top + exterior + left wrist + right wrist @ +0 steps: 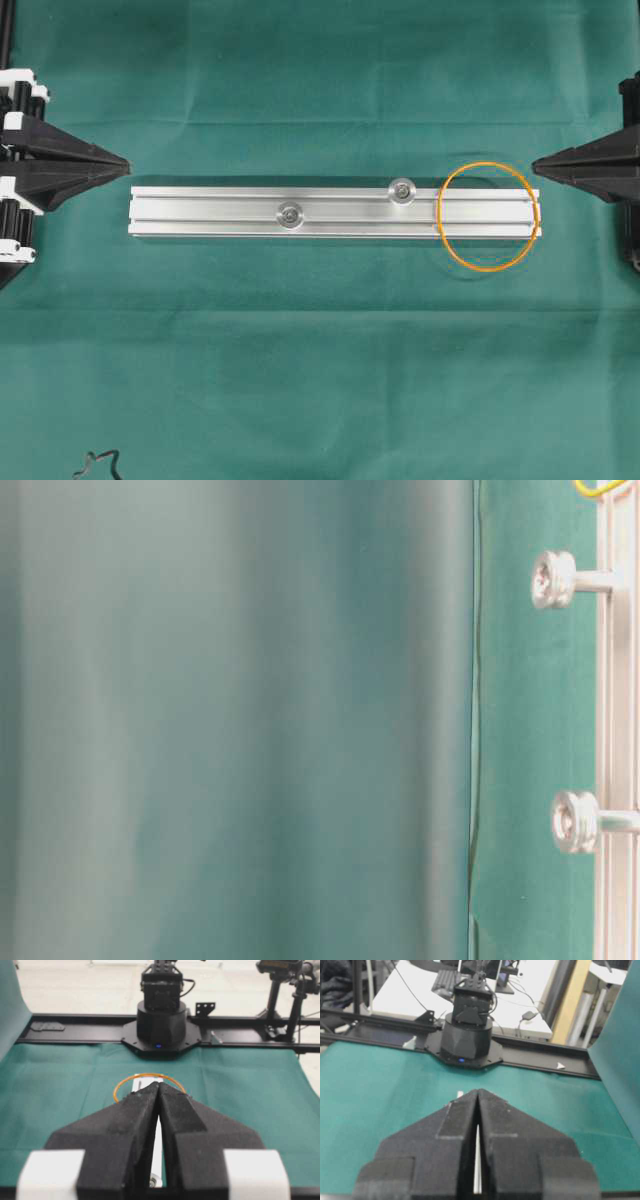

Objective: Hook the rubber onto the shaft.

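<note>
The left gripper sits at the 9 o'clock edge of the top view. Its two black fingers meet at the tips, so it is closed and holds nothing. It points at the left end of the rail but does not touch it.

The rail is a long silver bar lying flat on the green cloth, across the middle of the table. Two small silver shafts stand up from it. One shaft is near the middle of the rail. The other shaft is to its right, between 2 and 3 o'clock from the first one.

The rubber is a thin orange ring. It lies flat over the right end of the rail, at about 3 o'clock from the second shaft. It is near that shaft but not on it. Nothing holds it.

The right gripper sits at the 3 o'clock edge. Its fingers are pressed together too, so it is closed and empty. It is just beside the ring, not touching.
</note>
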`<state>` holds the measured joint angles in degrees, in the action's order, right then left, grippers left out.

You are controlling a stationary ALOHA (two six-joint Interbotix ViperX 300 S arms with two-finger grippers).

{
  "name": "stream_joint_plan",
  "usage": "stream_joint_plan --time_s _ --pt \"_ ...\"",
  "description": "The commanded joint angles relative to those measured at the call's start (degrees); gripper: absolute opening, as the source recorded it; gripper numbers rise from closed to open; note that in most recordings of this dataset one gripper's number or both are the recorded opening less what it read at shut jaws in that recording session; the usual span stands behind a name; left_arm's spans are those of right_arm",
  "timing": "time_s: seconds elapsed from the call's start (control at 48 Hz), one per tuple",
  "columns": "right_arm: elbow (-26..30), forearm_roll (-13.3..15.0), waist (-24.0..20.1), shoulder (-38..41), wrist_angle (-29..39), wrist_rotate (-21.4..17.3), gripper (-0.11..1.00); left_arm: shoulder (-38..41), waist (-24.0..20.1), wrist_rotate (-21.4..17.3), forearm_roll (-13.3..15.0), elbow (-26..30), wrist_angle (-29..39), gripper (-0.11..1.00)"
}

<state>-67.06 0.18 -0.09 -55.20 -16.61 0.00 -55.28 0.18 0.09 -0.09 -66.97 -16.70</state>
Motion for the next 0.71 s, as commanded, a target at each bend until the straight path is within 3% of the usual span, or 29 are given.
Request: stream_joint_plan --time_s 0.0,0.146,0.5,0.688 --pt "1.3 -0.1 0.0 0.5 -0.3 -0.3 0.03 0.1 -0.1 -0.2 -1.8 1.9 2.4 0.0" --pt "3.1 -0.1 -0.1 0.8 2.5 -0.3 0.03 -0.4 -0.1 -0.1 -1.7 2.9 6.2 0.0" --pt "4.1 -0.3 0.0 0.6 8.3 -0.5 0.03 -1.8 -0.1 -0.2 -1.8 3.3 7.4 0.0" --pt "6.5 -0.3 -0.1 0.9 21.1 -2.6 0.03 -1.8 -0.1 0.2 -1.8 4.4 14.4 0.0"
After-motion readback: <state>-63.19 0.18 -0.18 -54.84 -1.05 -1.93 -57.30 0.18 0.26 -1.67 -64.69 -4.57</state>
